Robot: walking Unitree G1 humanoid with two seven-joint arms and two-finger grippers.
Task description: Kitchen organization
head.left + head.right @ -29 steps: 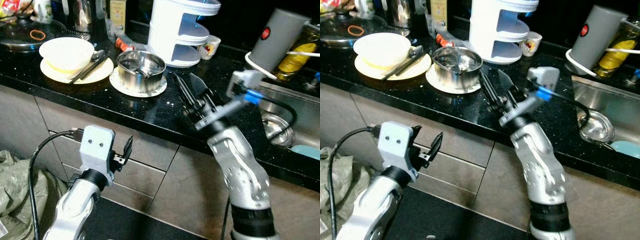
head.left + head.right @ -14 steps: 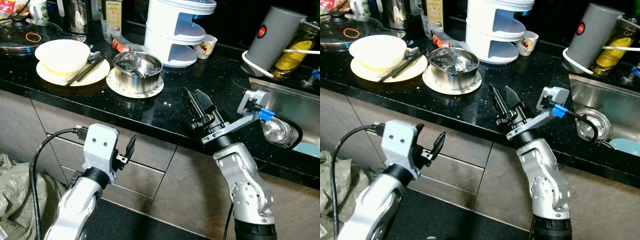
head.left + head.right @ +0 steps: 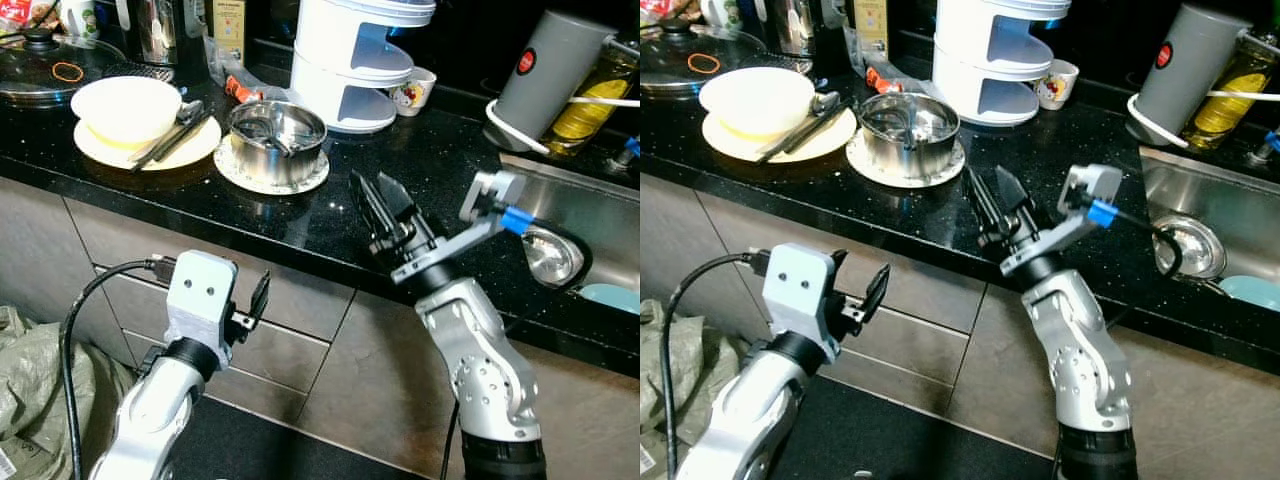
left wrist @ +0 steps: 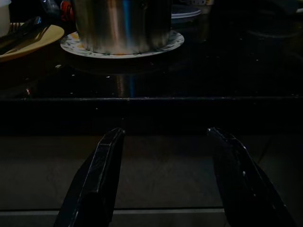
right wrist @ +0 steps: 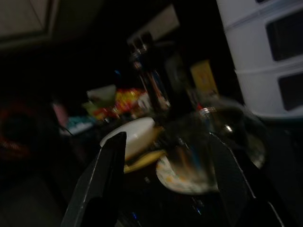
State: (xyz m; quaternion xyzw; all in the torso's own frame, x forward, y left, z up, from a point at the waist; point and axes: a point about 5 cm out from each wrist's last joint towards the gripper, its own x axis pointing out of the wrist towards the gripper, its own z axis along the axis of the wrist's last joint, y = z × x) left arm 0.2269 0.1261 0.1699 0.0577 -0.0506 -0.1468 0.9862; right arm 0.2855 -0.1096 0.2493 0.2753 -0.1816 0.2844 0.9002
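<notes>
The right gripper [image 3: 385,205] stood at the centre of the frame, raised over the black counter [image 3: 450,170], its two long fingers spread apart and holding nothing, aimed toward the upper left. The left gripper [image 3: 258,297] hung lower left, in front of the grey drawer fronts [image 3: 290,345] below the counter edge, its fingers likewise parted and empty.

Up and to the left of the right gripper sat the steel pot [image 3: 277,140] on a patterned plate [image 3: 235,170], near but not touching the fingers. It looked rigid, smooth-walled and probably slippery, with something metal lying inside, so it could weigh more than it seemed; a pinch over the rim would likely hold better than a squeeze on the rounded wall. The plate beneath seemed breakable and might slide with it.

Further upper left lay a white bowl [image 3: 125,105] on a yellow plate [image 3: 100,150] with dark utensils [image 3: 175,130] across it. Behind the pot rose a white tiered rack [image 3: 355,60].
</notes>
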